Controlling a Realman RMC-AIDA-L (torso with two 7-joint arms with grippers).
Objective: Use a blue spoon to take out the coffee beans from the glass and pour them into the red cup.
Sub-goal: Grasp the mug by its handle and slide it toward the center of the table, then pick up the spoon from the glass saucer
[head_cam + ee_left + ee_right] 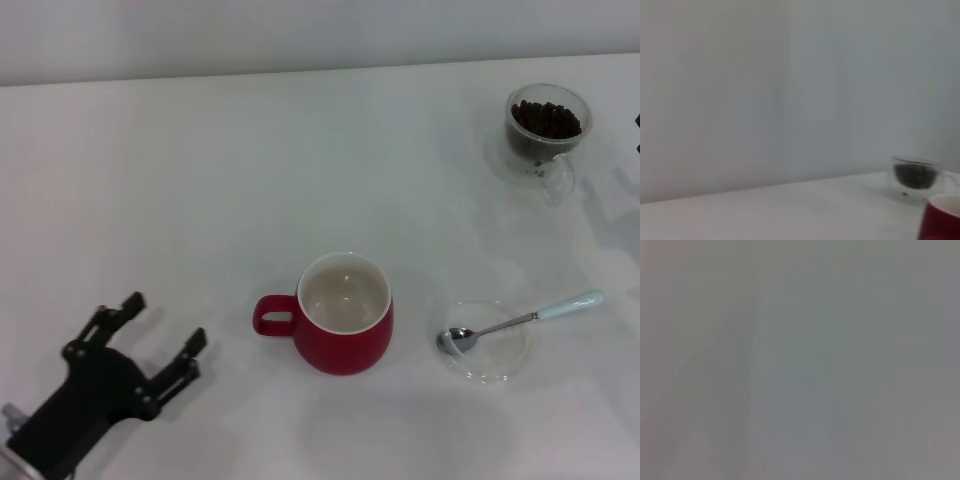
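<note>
While the left gripper (pixel 165 338) gapes, the blue spoon's (pixel 525 319) shiny bowl rests in a clear dish (pixel 505 368).

right wrist view | we see only a blank grey-white surface, a faint darker wedge-shaped shade on one side | we make out no object or gripper fingers

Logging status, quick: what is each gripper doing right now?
Left gripper: open, empty, near the table's left edge.
Right gripper: not in view.
</note>
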